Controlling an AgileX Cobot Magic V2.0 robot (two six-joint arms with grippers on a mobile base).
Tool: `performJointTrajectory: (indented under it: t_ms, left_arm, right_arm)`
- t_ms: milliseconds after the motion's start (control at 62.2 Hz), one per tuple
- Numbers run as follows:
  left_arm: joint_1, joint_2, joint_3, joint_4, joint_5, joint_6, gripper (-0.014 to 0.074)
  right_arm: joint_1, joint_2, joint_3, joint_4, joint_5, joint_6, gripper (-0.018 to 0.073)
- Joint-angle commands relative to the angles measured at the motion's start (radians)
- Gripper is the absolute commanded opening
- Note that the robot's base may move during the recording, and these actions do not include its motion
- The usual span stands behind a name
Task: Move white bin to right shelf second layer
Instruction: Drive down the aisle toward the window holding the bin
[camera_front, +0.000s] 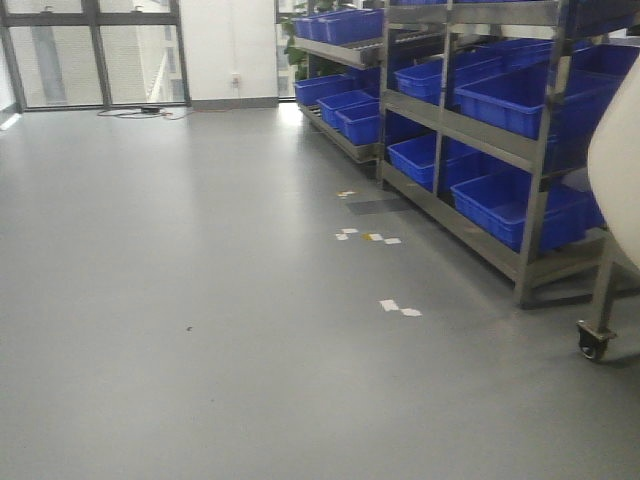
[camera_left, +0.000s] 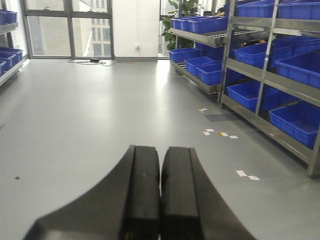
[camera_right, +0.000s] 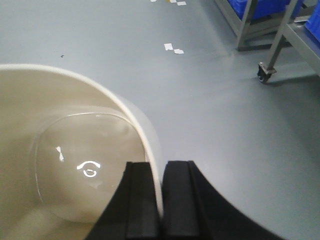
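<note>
The white bin (camera_right: 65, 145) fills the lower left of the right wrist view, mouth toward the camera, its cream interior and rounded base in plain sight. Its rim curves down to the bottom centre of the frame, where the right gripper (camera_right: 161, 172) pinches the wall: one black finger (camera_right: 142, 200) sits inside the bin and the other outside, with the thin wall caught between them. In the front-facing view the same bin shows as a pale curved shape cut off by the right edge, held off the grey floor (camera_front: 200, 300). Beyond it, along the right side, stand steel racks (camera_front: 545, 150) loaded with blue crates (camera_front: 520, 95), and a caster (camera_front: 592, 345) sits at the lower right. Small paper scraps (camera_front: 400, 308) lie on the floor. The left gripper (camera_left: 160, 160) is pressed together on nothing, at the bottom centre of its own view.
</note>
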Motion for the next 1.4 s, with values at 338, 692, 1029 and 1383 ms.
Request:
performJointTrajectory:
  t_ms: [338,692,1029,1383]
  left_arm:
    - [-0.005,-0.015,0.027,-0.005,-0.083,-0.005,0.0085]
    - [-0.005,-0.015,0.027,-0.005,-0.083,-0.005,0.0085]
    - [-0.005,-0.015,0.027,-0.005,-0.083,-0.005,0.0085]
    - [-0.005,-0.015,0.027,-0.005,-0.083,-0.005,0.0085]
  right_arm:
    - [0.002,0.000,-0.034,0.006,-0.092,-0.005,0.0052]
    - [0.002,0.000,-0.034,0.006,-0.092,-0.005,0.0052]
    - [0.002,0.000,-0.034,0.006,-0.092,-0.005,0.0052]
    - [0.002,0.000,-0.034,0.006,-0.092,-0.005,0.0052]
